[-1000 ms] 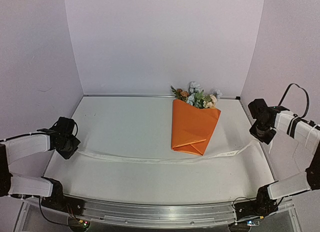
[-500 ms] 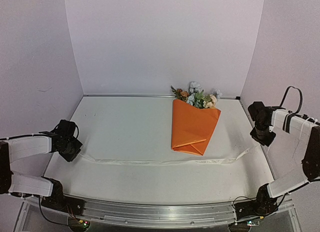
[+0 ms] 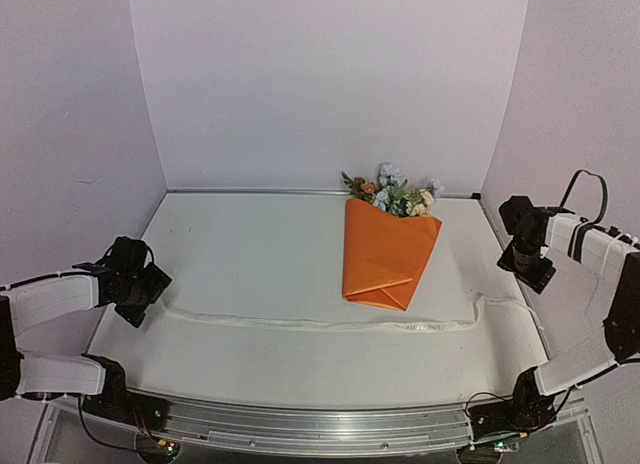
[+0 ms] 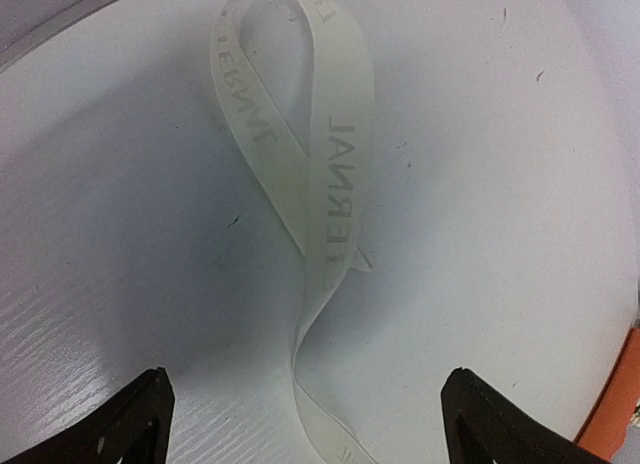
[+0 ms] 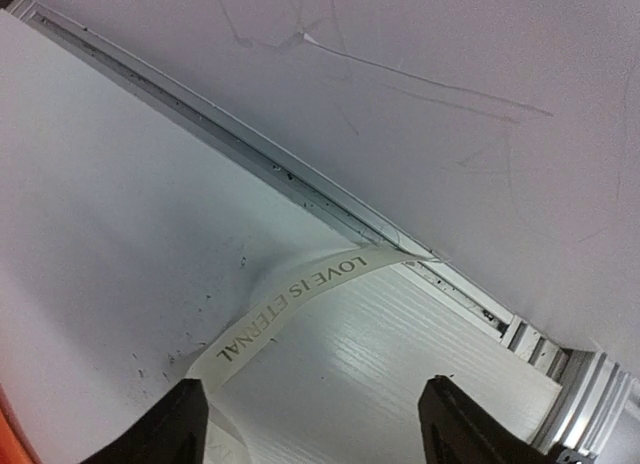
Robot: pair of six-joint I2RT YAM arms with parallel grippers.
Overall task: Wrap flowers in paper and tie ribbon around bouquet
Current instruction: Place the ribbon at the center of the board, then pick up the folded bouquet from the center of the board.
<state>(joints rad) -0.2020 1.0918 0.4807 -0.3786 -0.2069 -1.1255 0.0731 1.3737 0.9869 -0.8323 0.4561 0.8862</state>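
Now the ribbon (image 3: pixel 320 324) lies slack across the desk (image 3: pixel 250 244), by its near edge.
The left gripper (image 3: pixel 153 292) and right gripper (image 3: pixel 538 277) hang spread over its ends, holding nothing; the bouquet (image 3: pixel 385 254) lies at the far side, just right of centre.

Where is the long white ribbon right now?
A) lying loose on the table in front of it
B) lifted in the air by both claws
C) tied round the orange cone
A: the ribbon lies slack on the table, passing in front of the bouquet, not round it.
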